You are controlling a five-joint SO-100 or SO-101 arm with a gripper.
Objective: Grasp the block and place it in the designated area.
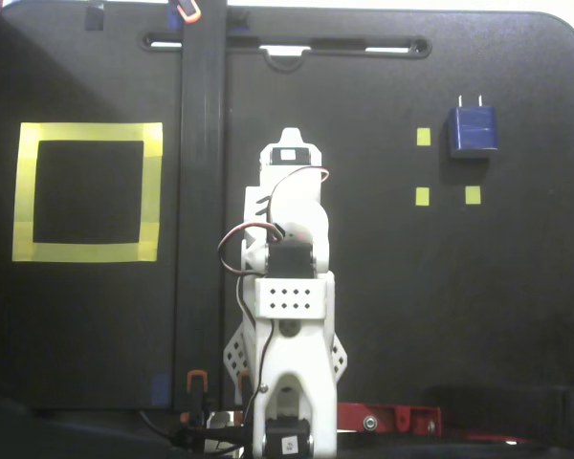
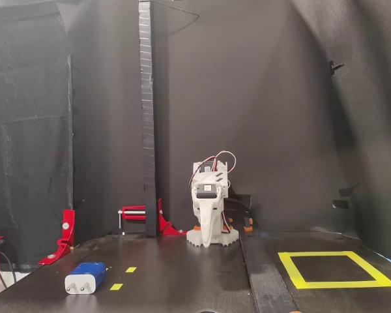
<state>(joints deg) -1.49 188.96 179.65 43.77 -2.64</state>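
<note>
Small dark blue rounded-rectangular block (image 1: pixel 473 131) with two short silver prongs, lying flat on the black table (image 1: pixel 383 287), well to the right of the gripper (image 1: pixel 289 134) in the top-down fixed view and among three tiny yellow tape squares (image 1: pixel 423 137). In the low fixed view the block (image 2: pixel 86 278) shows a white pronged end face. Large square outline of wide yellow tape (image 1: pixel 87 191), well to the gripper's left in the top-down view, encloses bare black surface. White arm (image 1: pixel 289 316) folded at centre; gripper holds nothing, and how far it is open cannot be told. No legible writing. Tall black post (image 2: pixel 147 117); red clamp (image 2: pixel 140 214).
</note>
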